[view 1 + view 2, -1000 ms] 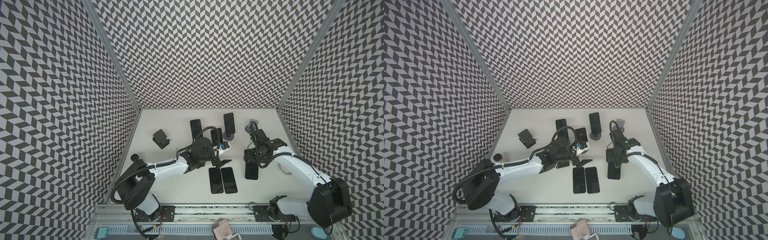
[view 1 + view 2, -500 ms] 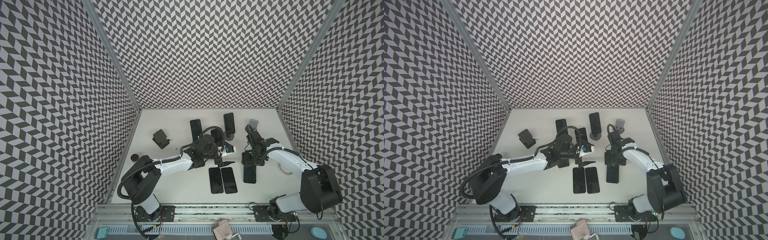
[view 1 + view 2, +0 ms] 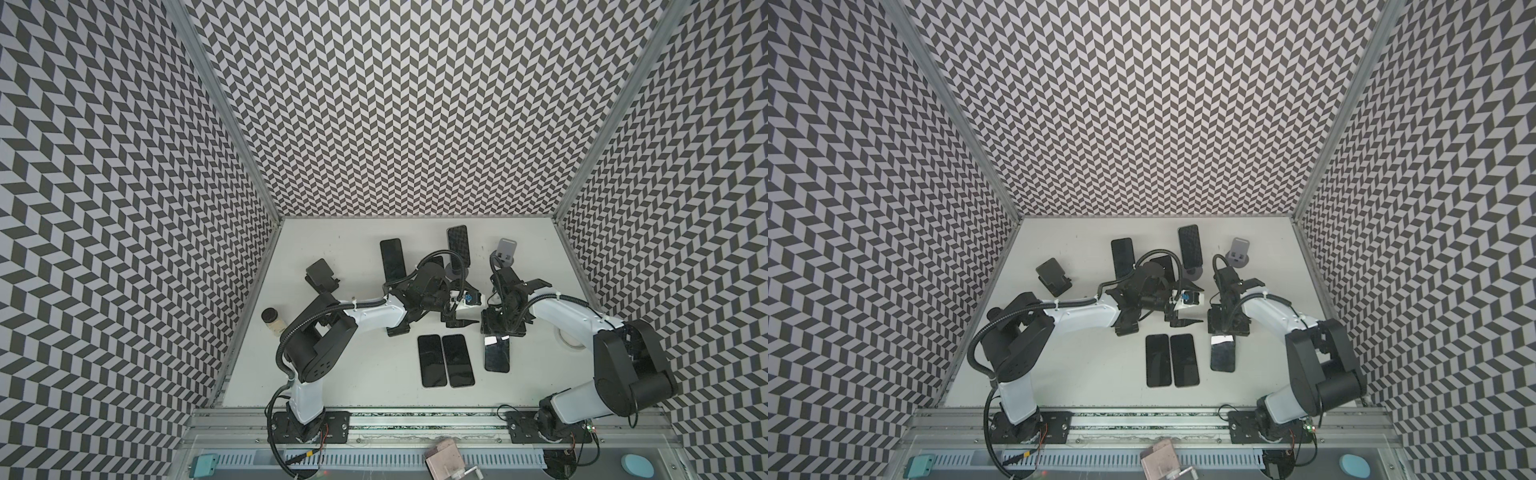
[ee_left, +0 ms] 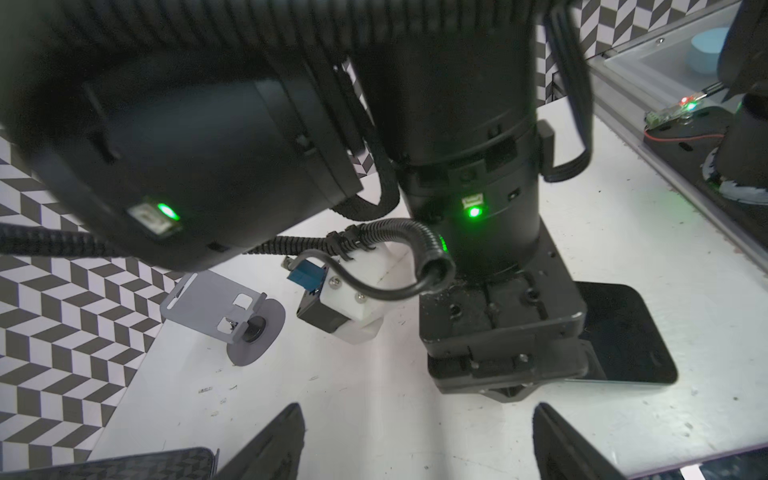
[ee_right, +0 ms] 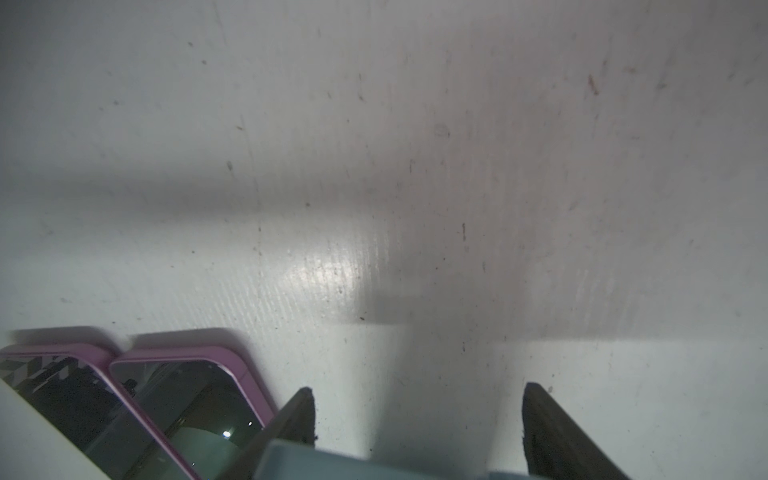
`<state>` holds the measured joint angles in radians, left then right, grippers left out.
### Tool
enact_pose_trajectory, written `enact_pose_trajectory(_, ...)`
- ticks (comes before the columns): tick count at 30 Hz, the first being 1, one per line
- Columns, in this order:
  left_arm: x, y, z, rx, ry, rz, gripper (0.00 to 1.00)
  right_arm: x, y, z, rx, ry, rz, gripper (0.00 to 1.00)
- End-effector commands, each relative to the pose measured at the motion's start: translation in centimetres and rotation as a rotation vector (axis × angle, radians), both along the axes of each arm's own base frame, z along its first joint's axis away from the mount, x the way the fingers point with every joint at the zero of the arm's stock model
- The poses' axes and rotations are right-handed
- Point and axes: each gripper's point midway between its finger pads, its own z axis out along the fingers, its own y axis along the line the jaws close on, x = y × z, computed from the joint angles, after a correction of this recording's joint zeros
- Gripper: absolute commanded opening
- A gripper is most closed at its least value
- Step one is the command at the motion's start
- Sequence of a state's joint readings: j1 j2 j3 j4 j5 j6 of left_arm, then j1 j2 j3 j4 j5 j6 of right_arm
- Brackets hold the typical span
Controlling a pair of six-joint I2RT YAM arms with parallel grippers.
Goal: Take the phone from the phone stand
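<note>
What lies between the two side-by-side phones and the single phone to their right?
Bare table only, in both top views; the single phone lies apart.

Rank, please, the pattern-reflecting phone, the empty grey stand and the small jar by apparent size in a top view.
1. pattern-reflecting phone
2. empty grey stand and small jar: about alike, no ranking.

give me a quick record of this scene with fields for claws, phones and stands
left claw: open, empty
right claw: shut on one end of a dark phone
on stand: propped phone on round-based stand at the back, no claw on it
lying flat: two pink-cased phones, side by side
empty stands: grey stand, black folding stand
</note>
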<state>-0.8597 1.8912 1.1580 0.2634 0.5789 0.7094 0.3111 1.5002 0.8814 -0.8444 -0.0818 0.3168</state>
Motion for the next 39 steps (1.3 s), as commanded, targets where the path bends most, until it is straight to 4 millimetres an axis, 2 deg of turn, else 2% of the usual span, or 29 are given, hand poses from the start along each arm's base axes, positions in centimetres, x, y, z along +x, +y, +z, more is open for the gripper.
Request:
enact_pose_trajectory(1, 0.3, -0.5, -0.9, 0.021, -0.050, -0.045, 0.86, 0.2, -0.2, -0.2, -0.003, -0.022, -0.006, 0.50)
enact_pose_trajectory(5, 0.8, -0.7, -2.0, 0.031, -0.065, -0.056, 0.86, 0.1, -0.2, -0.4, -0.003, -0.013, -0.007, 0.50)
enact_pose_trajectory(11, 0.3, -0.7, -3.2, 0.046, -0.070, -0.112, 0.85, -0.1, -0.5, -1.0, -0.020, 0.000, -0.013, 0.50)
enact_pose_trajectory(21, 1.1, -0.6, -4.9, 0.095, -0.065, -0.150, 0.84, -0.7, -0.6, -3.0, -0.034, 0.059, -0.021, 0.51)
enact_pose_trajectory(30, 1.0, -1.1, -6.5, 0.117, -0.084, -0.218, 0.84, -0.7, -0.7, -3.2, -0.036, 0.055, -0.023, 0.51)
enact_pose_trajectory(39, 1.2, -1.0, -5.5, 0.102, -0.133, -0.230, 0.84, -0.6, -2.0, -3.9, -0.076, 0.077, -0.062, 0.55)
